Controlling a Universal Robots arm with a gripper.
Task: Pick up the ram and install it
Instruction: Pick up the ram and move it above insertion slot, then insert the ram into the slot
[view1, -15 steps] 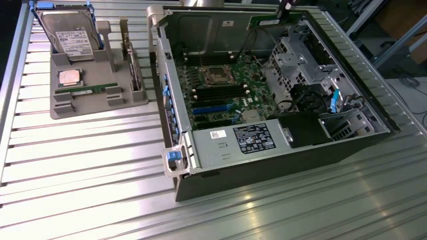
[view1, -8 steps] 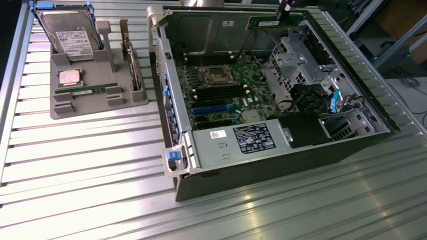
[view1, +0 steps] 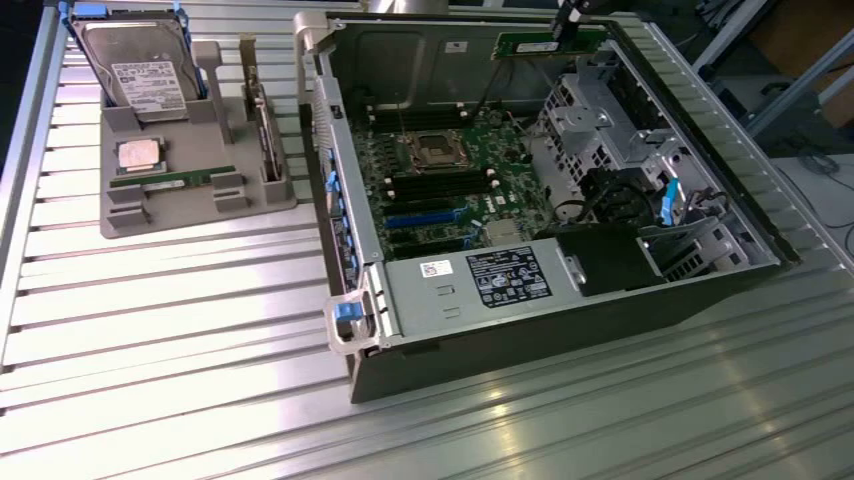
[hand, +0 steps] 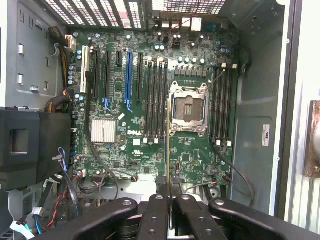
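Bare ribbed table (view1: 200, 330) at 6 to 8 o'clock in the exterior view: open room, nothing on it. The open computer case (view1: 561, 335) fills centre to 3 o'clock, its tall walls fencing the motherboard (view1: 441, 170) on all four sides, so the way in is from above. Inside, a drive cage (view1: 594, 110) and cables crowd the 2 to 3 o'clock side; the board around the CPU socket (view1: 437, 152) lies uncovered. Gripper (view1: 569, 22) at 1 o'clock, over the case's far rim and well above the board. In the wrist view the gripper (hand: 170, 187) has its black fingers (hand: 159, 210) pressed nearly together, pinching the ram (hand: 167, 150), which is seen edge-on as a thin line. That line runs parallel to the dark memory slots, over the socket-side edge of one bank, beside the socket (hand: 188, 107). In the exterior view the held ram (view1: 547, 45) hangs level below the fingers, touching nothing else. Counts: two sticks, one held and one second ram (view1: 174, 179) lying in the grey tray (view1: 160, 215) at 10 o'clock; one hard drive (view1: 140, 65); one CPU chip (view1: 138, 155); two slot banks, one on each side of the socket.
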